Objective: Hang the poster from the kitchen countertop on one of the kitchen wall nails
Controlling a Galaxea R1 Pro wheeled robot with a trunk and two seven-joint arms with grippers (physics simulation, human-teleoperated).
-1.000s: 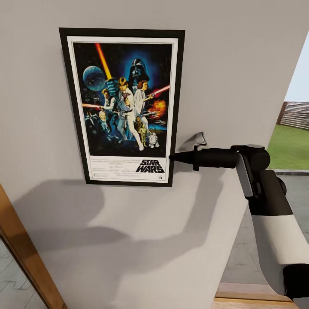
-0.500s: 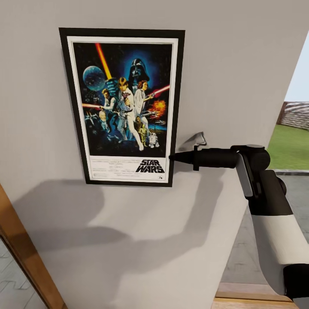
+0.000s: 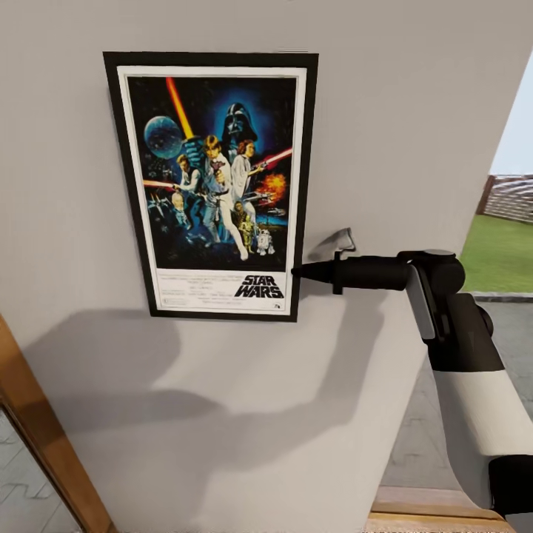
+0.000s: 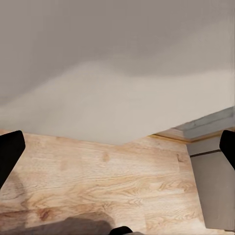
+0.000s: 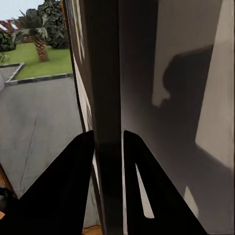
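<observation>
Poster [image 3: 215, 185] upright and flat against the grey wall [image 3: 385, 96]. Right claw [image 3: 303, 272] clamps the poster's lower right frame edge, fingers [image 5: 63, 181] either side. Left claw [image 4: 117, 147] spread wide above wooden floor [image 4: 98, 181]. Open doorway [image 3: 511, 222] lies right.

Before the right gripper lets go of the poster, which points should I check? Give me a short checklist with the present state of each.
1. Poster is against the wall: ok, it lies flat there in the head view.
2. Poster hangs straight: not ok, it leans slightly, with the bottom shifted to one side.
3. Right gripper grips the frame: ok, in the right wrist view its fingers close on the right edge of the frame.
4. Frame is hooked on a nail: cannot tell, no nail is visible.
5. Left gripper is away from the poster: ok, it is open and faces the wooden floor.
</observation>
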